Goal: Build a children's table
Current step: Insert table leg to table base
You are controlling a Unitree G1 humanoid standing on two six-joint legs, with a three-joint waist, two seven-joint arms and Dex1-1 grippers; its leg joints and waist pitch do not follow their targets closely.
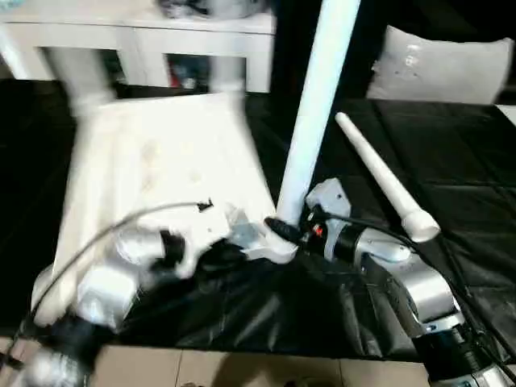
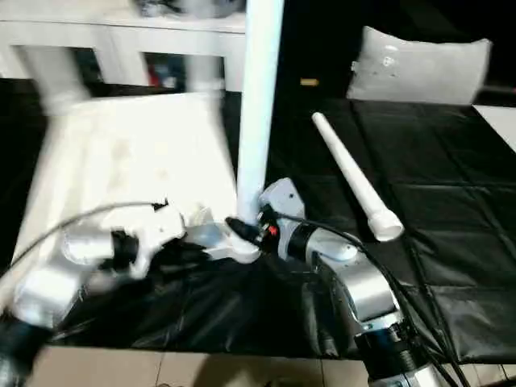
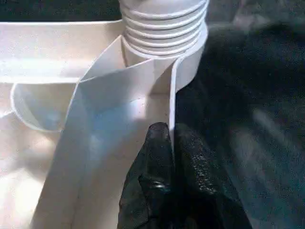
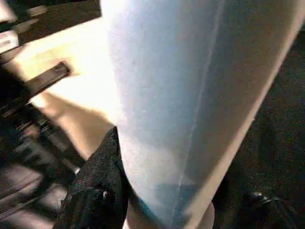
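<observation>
The children's table top (image 1: 161, 161) lies upside down on black cloth. At its near right corner a white leg (image 1: 318, 105) stands upright, its ribbed end (image 3: 164, 24) in the corner socket. My right gripper (image 1: 282, 230) is shut on this leg just above its base, one black finger (image 4: 100, 186) against it. My left gripper (image 1: 230, 250) is shut on the top's thin rim wall (image 3: 172, 95) beside that corner, its fingers (image 3: 159, 157) pinching it. A second leg (image 1: 383, 177) lies loose on the cloth to the right. Two blurred legs seem to stand at the far corners.
White furniture (image 1: 137, 36) stands behind the table top. A whitish cushion-like bag (image 1: 439, 68) sits at the back right. The black cloth (image 1: 451, 161) covers the work surface, and pale floor tiles (image 1: 242, 371) show at the near edge.
</observation>
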